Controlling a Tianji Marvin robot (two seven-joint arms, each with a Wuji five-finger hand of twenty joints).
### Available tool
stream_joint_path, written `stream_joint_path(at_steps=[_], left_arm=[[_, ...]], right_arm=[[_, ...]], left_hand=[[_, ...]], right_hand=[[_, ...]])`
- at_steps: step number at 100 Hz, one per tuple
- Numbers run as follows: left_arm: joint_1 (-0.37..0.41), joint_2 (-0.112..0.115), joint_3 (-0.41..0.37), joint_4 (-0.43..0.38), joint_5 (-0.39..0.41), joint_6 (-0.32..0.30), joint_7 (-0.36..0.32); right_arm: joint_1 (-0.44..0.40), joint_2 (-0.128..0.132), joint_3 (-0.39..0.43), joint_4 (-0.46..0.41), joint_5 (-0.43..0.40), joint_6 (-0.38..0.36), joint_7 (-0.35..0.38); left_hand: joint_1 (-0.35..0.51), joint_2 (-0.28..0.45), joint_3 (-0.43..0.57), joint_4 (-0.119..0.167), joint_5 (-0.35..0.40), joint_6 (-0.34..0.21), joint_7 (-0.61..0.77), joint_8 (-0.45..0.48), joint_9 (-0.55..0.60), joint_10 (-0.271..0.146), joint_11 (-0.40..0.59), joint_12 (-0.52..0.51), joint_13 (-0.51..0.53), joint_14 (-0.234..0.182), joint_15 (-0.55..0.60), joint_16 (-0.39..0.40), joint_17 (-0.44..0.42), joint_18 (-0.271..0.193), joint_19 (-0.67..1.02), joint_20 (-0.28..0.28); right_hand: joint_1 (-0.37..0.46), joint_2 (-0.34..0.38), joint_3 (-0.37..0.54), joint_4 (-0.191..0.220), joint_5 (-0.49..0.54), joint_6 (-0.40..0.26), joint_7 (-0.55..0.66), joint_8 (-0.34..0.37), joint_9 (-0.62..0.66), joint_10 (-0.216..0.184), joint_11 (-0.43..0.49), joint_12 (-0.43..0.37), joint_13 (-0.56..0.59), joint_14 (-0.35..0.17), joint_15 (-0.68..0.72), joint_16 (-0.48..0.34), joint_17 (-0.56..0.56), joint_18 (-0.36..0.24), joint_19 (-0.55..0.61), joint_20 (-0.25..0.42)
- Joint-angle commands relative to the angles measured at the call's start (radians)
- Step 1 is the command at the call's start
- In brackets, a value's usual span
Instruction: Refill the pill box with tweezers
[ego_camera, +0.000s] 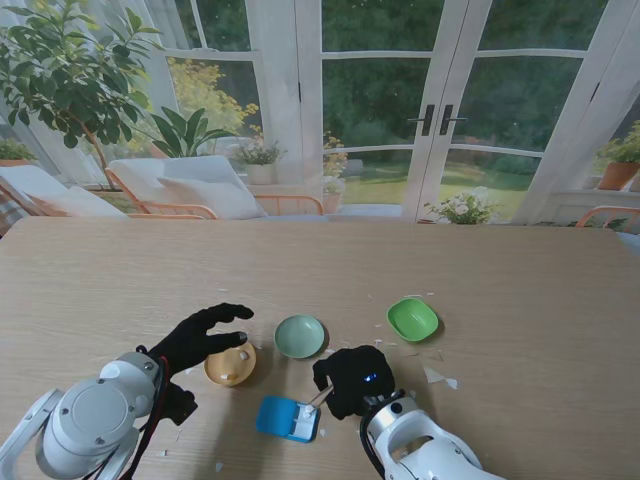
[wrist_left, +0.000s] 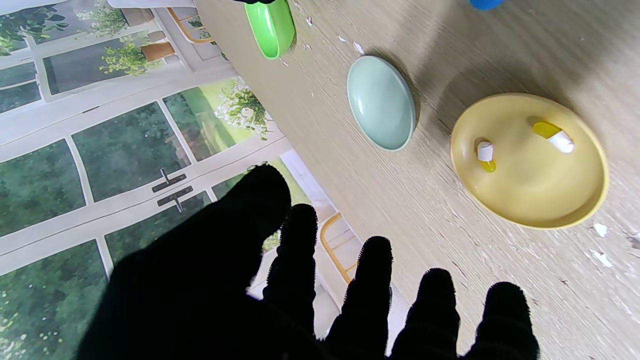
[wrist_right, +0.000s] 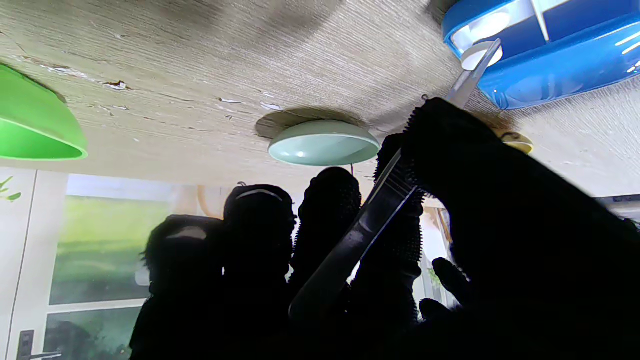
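The blue pill box is lying open on the table's near edge, between the two arms, its white-lined compartments facing up. The tweezers are reaching to it: their tips are sitting at the rim of one compartment, apparently gripping a small white disc, though the blur there makes it hard to say whether that is a pill or part of the box. The right hand is clamped on the tweezers, thumb pressing the blades against the curled fingers, just to the right of the box.

The yellow dish is standing just beyond the box to the left, holding two yellow-and-white capsules. The pale green dish is sitting beside it, and the bright green dish farther right; neither is showing any contents. The left hand is hovering by the yellow dish with fingers spread, holding nothing.

The main risk is the pinch easing too early, which would be dropping the piece on the rim or the table instead of inside the compartment. Pressing the tips down could also be nudging the light box sideways, since nothing is bracing it. The idle left hand, drifting, could be bumping the yellow dish and scattering the capsules.
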Motion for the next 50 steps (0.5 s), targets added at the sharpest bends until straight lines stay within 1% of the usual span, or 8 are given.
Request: stream_joint_path(at_steps=[1, 28, 50], left_arm=[[0.004, -0.001, 0.002, -0.009, 0.002, 0.001, -0.015], [0.002, 0.0, 0.004, -0.009, 0.003, 0.005, -0.016], [0.002, 0.0, 0.004, -0.009, 0.005, 0.003, -0.016]], right_arm=[[-0.005, -0.004, -0.004, 0.003, 0.006, -0.002, 0.011], [-0.001, -0.003, -0.009, 0.007, 0.015, -0.012, 0.017], [-0.002, -0.001, -0.01, 0.006, 0.013, -0.018, 0.023]], left_hand=[[0.002, 0.009, -0.02, 0.029, -0.03, -0.042, 0.009, -0.011, -0.008, -0.047, 0.005, -0.001, -0.024, -0.026, -0.015, -0.008, 0.006, -0.031, -0.022, -0.012], [0.004, 0.008, -0.02, 0.03, -0.03, -0.041, 0.009, -0.011, -0.009, -0.045, 0.005, -0.002, -0.024, -0.025, -0.015, -0.008, 0.006, -0.03, -0.022, -0.012], [0.003, 0.009, -0.02, 0.03, -0.031, -0.042, 0.009, -0.011, -0.008, -0.047, 0.005, -0.002, -0.024, -0.025, -0.015, -0.009, 0.006, -0.031, -0.023, -0.013]], right_hand=[[0.037, 0.059, 0.014, 0.041, 0.07, -0.059, 0.074, 0.017, 0.009, -0.015, 0.023, 0.009, 0.003, 0.007, 0.019, 0.011, -0.006, -0.015, 0.06, 0.024], [0.031, 0.055, 0.012, 0.04, 0.064, -0.058, 0.068, 0.014, 0.005, -0.016, 0.02, 0.009, 0.0, 0.006, 0.018, 0.011, -0.007, -0.016, 0.059, 0.024], [0.012, 0.041, 0.008, 0.039, 0.016, -0.041, 0.032, -0.012, -0.013, -0.015, 0.004, 0.005, -0.013, 0.006, 0.01, 0.01, -0.016, -0.021, 0.052, 0.023]])
